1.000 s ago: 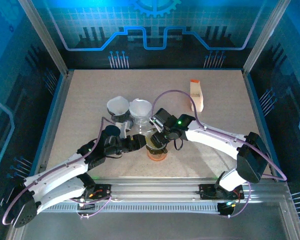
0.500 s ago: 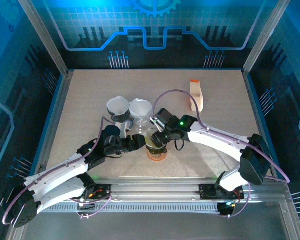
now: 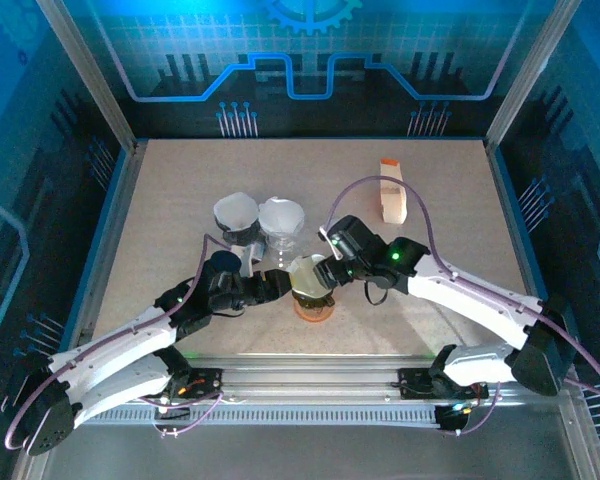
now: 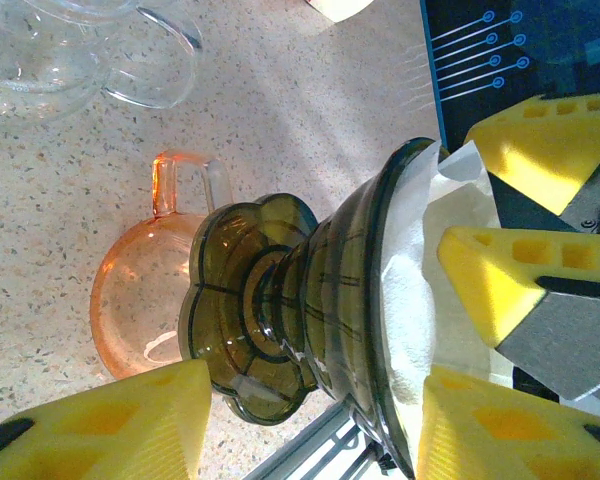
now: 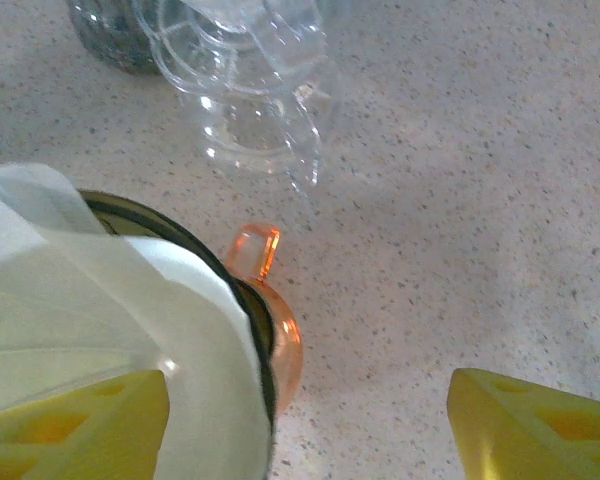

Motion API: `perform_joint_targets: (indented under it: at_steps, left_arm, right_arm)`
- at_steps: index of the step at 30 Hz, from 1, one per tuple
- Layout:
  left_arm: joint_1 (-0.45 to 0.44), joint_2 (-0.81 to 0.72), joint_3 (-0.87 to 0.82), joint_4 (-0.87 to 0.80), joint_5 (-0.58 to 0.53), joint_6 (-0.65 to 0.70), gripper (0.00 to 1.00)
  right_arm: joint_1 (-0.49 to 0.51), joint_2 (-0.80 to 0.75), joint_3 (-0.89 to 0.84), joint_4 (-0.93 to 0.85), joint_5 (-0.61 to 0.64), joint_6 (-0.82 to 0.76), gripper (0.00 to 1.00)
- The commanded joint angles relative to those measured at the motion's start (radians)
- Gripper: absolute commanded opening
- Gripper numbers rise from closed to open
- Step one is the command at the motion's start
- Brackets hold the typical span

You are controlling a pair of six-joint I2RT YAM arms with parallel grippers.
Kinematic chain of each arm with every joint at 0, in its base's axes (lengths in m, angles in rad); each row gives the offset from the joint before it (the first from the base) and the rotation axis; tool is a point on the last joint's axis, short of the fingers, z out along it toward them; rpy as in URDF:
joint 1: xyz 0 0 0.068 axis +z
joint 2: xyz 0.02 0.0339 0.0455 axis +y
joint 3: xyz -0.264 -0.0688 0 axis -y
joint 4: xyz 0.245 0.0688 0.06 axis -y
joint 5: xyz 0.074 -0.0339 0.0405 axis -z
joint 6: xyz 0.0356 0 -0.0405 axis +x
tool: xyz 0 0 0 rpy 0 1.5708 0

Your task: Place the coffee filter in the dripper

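The dark olive glass dripper (image 4: pixel 310 300) is held upright with my left gripper (image 4: pixel 300 430) shut on it, one finger at its flower-shaped base and the other at its rim. The white paper filter (image 4: pixel 420 280) sits inside its mouth and sticks out past the rim. From above, the dripper (image 3: pixel 307 272) hangs just over an orange cup (image 3: pixel 315 308), with the left gripper (image 3: pixel 280 285) on its left. My right gripper (image 3: pixel 325 272) is at the dripper's right side, jaws wide apart. Its wrist view has the filter (image 5: pixel 110 330) by its left finger and bare table between the fingers.
The orange glass cup (image 4: pixel 150 290) stands under the dripper, handle (image 5: pixel 255 250) towards the back. Behind it are a clear glass vessel (image 3: pixel 282 218) and a white cone on a dark base (image 3: pixel 237 212). A filter box (image 3: pixel 391 192) lies at the back right.
The right arm has swung its elbow out to the right and its wrist has risen a little beside the dripper. The left gripper and dripper have stayed put.
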Motion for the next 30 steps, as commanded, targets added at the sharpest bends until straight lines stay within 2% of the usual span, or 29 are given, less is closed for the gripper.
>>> perform_joint_targets:
  at_steps: [1,10,15,22,30]
  left_arm:
    - [0.005,-0.001,-0.016,0.011,0.019,0.002,0.54]
    - [0.006,-0.006,-0.016,0.004,0.016,0.002,0.54]
    - [0.005,-0.007,-0.014,0.0,0.016,0.002,0.55]
    - [0.006,-0.008,-0.011,0.0,0.017,0.008,0.55]
    - [0.005,-0.002,-0.011,0.0,0.018,0.008,0.55]
  right_arm:
    - [-0.012,-0.032,-0.03,-0.017,0.03,0.032,0.74]
    - [-0.016,-0.031,-0.035,-0.013,0.039,0.034,0.74]
    - [-0.017,-0.039,-0.006,0.034,-0.031,-0.042,0.74]
    - [-0.048,0.067,0.111,-0.02,-0.142,-0.123,0.74]
    - [-0.051,0.151,0.155,-0.025,-0.106,-0.126,0.72]
